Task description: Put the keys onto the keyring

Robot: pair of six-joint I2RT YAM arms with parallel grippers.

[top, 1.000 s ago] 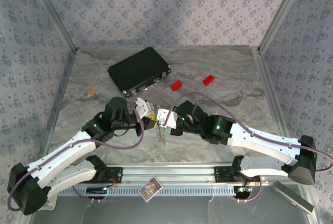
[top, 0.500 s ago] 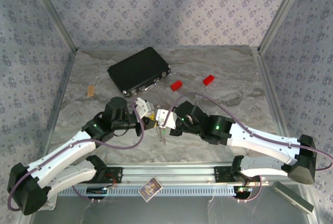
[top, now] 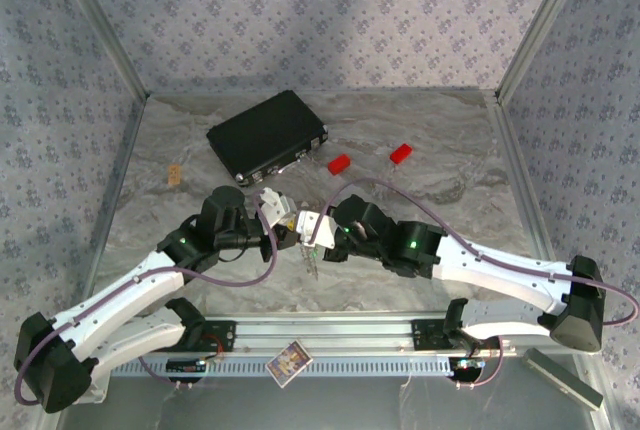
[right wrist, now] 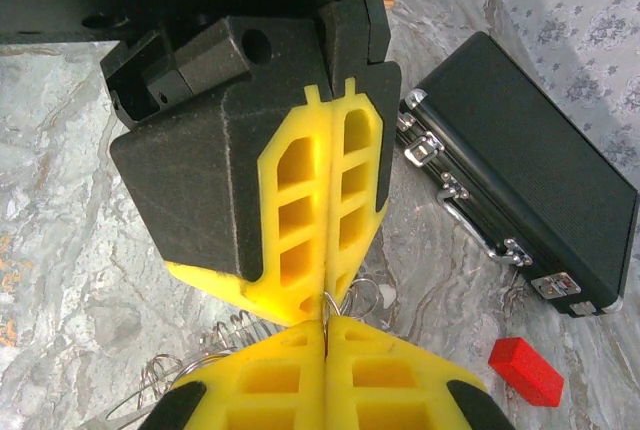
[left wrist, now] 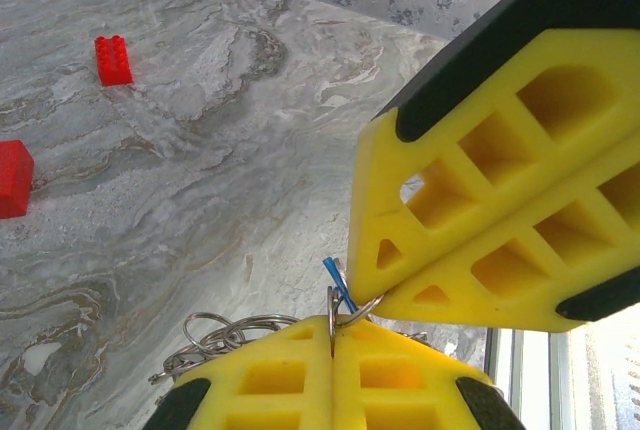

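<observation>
My left gripper [top: 291, 220] and right gripper [top: 311, 229] meet tip to tip above the table's middle, both shut. In the left wrist view my left gripper [left wrist: 332, 322] pinches a thin silvery ring of the keyring [left wrist: 332, 302] edge-on. The right gripper's yellow fingers [left wrist: 470, 220] clamp a linked wire loop just above it. A thin blue key [left wrist: 337, 275] sticks up between the two tips. In the right wrist view my right gripper [right wrist: 325, 325] is shut on the keyring's wire [right wrist: 326, 306], against the left fingers [right wrist: 320, 200]. More keyring loops [left wrist: 215, 338] hang beneath. Small metal pieces [top: 312, 262] dangle under the grippers.
A black rectangular case [top: 267, 136] lies at the back left, close behind the grippers [right wrist: 520, 210]. Two red blocks [top: 339, 163] [top: 401, 153] sit right of it. A small tan piece [top: 175, 175] lies at the left. A card [top: 290, 362] rests on the front rail.
The right arm has eased slightly left toward the left gripper. Both grippers stay shut on the ring; the left arm holds still.
</observation>
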